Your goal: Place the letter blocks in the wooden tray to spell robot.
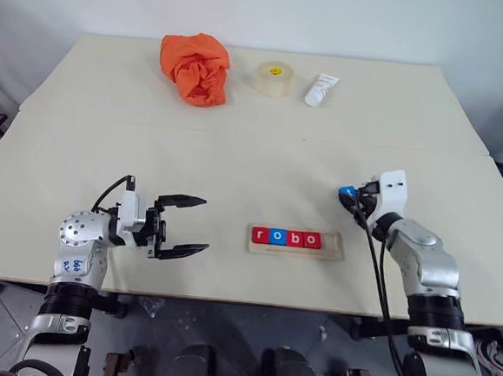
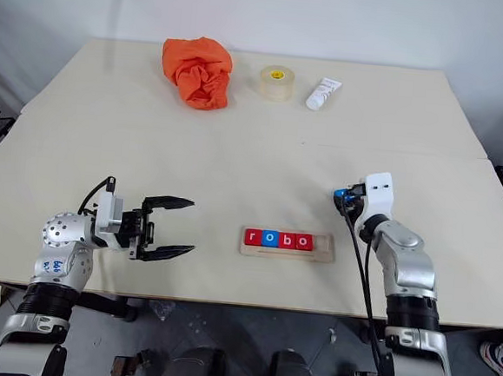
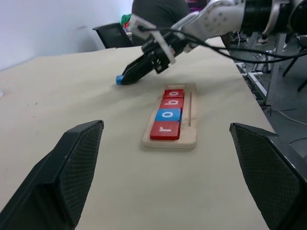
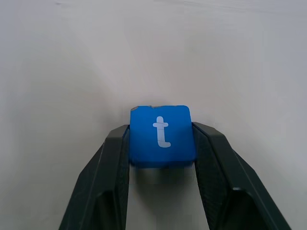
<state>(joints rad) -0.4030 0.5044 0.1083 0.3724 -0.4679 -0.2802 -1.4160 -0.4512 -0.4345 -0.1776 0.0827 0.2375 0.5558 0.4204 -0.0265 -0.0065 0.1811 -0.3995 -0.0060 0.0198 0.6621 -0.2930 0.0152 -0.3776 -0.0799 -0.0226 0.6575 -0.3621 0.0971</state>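
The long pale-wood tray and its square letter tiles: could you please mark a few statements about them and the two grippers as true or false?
1. The long pale-wood tray holds four square letter tiles reading r, o, b, o. True.
2. The tray's last slot, nearest the robot's right arm, is filled. False: it is bare.
3. The right gripper has its fingers on both sides of the blue square tile marked t. True.
4. The left gripper is shut on a red tile. False: its jaws stand open and hold nothing.
5. The crumpled orange cloth lies inside the tray. False: it lies at the table's far side, beside the roll of clear tape.
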